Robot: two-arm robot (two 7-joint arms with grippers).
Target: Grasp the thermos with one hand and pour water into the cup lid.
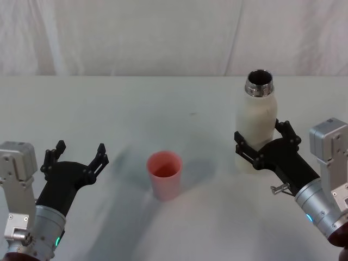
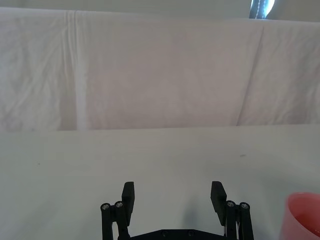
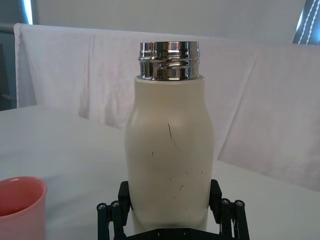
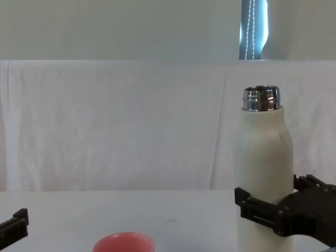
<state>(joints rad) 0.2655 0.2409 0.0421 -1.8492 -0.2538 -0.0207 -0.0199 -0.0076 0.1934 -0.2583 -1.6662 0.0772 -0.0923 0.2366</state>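
Observation:
The cream-white thermos (image 1: 255,122) is held upright just above the table at the right, its steel neck open, with no cap on it. My right gripper (image 1: 261,133) is shut on its lower body, one black finger pressed against each side; the right wrist view shows the thermos (image 3: 170,150) held in the same gripper (image 3: 170,192). The pink cup lid (image 1: 165,175) stands upright mid-table, left of the thermos and apart from it. My left gripper (image 1: 80,148) rests open at the left, nothing between its fingers, with the cup lid (image 2: 304,220) off to its side.
A white cloth covers the table (image 1: 163,103), and a white draped backdrop (image 4: 115,121) rises behind its far edge. A bare stretch of cloth lies between the cup lid and the thermos.

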